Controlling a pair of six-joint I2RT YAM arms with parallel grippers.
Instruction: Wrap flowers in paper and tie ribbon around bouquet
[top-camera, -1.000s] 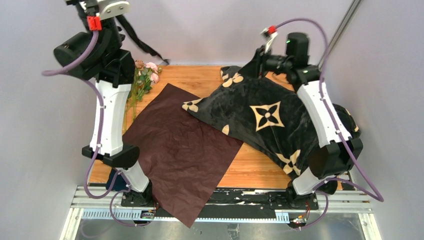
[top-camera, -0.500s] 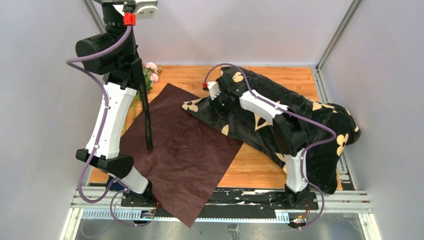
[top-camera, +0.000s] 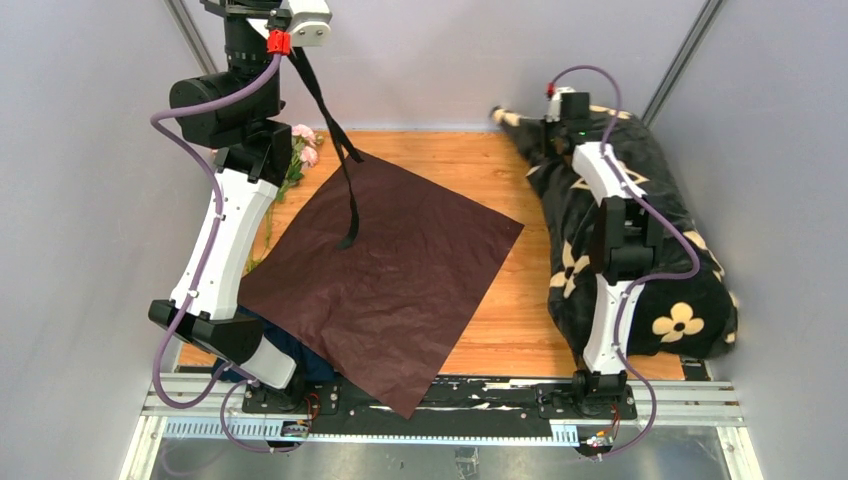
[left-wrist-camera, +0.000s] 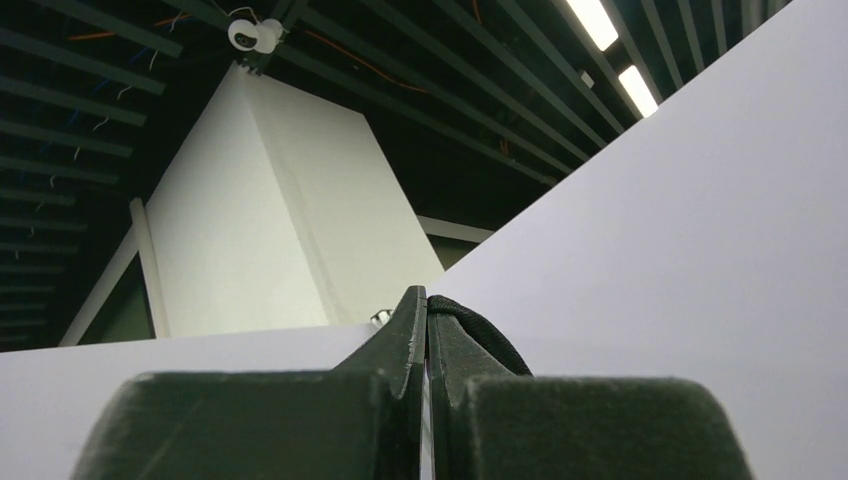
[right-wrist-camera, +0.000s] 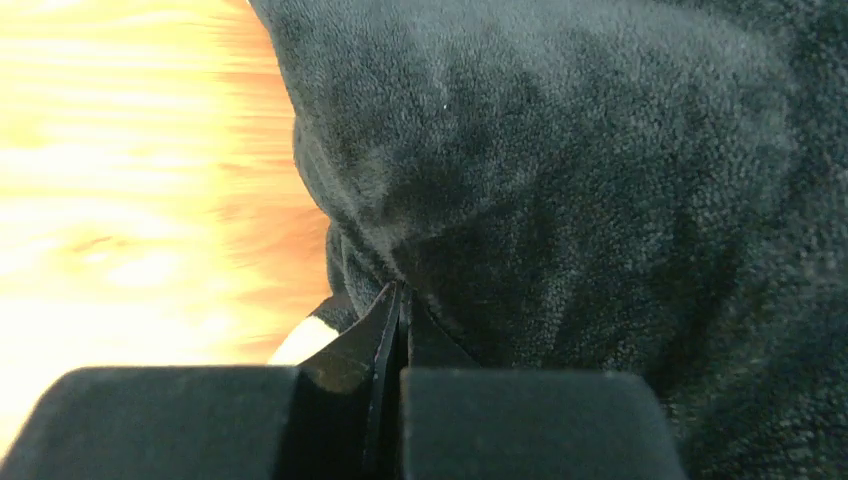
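Note:
The burgundy paper (top-camera: 390, 270) lies flat and fully uncovered on the wooden table, one corner past the near edge. The pale pink flowers (top-camera: 303, 134) lie at the back left, partly hidden behind my left arm. My left gripper (top-camera: 296, 30) (left-wrist-camera: 427, 300) is raised high, pointing upward and shut on the black ribbon (top-camera: 335, 150) (left-wrist-camera: 480, 325). The ribbon dangles down, and its free end is over the paper's back left part. My right gripper (top-camera: 540, 122) (right-wrist-camera: 400, 290) is stretched to the far right back, shut on a fold of the black blanket (right-wrist-camera: 560, 170). No bouquet is formed.
The black blanket with cream flowers (top-camera: 680, 290) is bunched along the table's right side under and beside my right arm. A navy cloth (top-camera: 290, 345) peeks out near the left arm's base. Bare wood (top-camera: 500, 300) shows between paper and blanket. Grey walls close in on three sides.
My right arm closed on the blanket and dragged it off the paper to the far right. The left arm stayed raised while the ribbon swung out over the paper.

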